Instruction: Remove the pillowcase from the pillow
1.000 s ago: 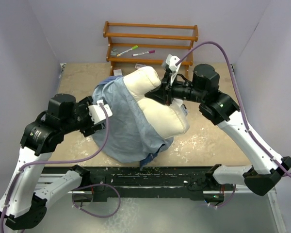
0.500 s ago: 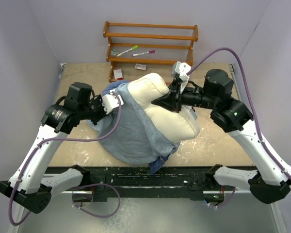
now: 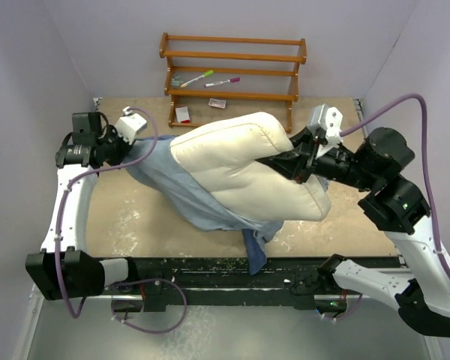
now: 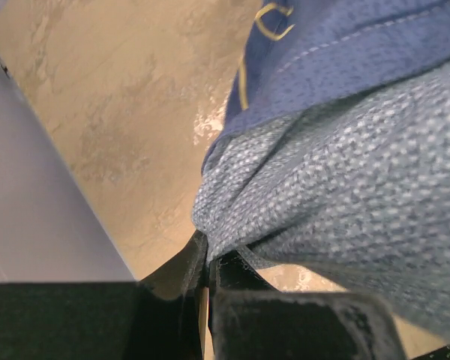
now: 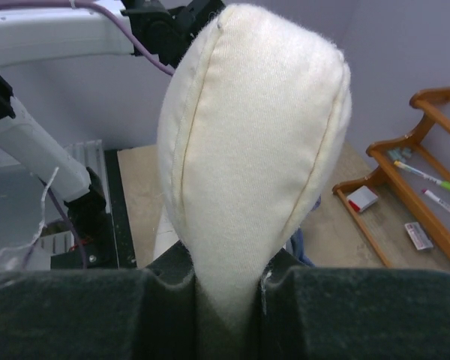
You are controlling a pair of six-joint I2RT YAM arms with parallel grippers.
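Note:
The plump cream pillow [image 3: 247, 169] is held up above the middle of the table, most of it bare. The grey-blue pillowcase [image 3: 187, 187], inside out, still wraps its near lower side and stretches toward the far left. My left gripper [image 3: 124, 142] is shut on the pillowcase's edge there. In the left wrist view the weave [image 4: 337, 187] bunches into the closed jaws [image 4: 208, 259], with navy printed cloth [image 4: 345, 52] above. My right gripper [image 3: 296, 161] is shut on the pillow's right end. The right wrist view shows cream fabric [image 5: 247, 150] pinched between the pads [image 5: 229, 300].
A wooden rack [image 3: 232, 71] stands at the back with two markers [image 3: 210, 78] and small cards [image 3: 184, 114]. A corner of the pillowcase [image 3: 253, 251] hangs over the table's near edge onto the black rail [image 3: 210, 270]. Purple walls close in on both sides.
The left gripper closed on the pillowcase edge and pulled it back-left. The right gripper drew the pillow to the right, baring more cream fabric.

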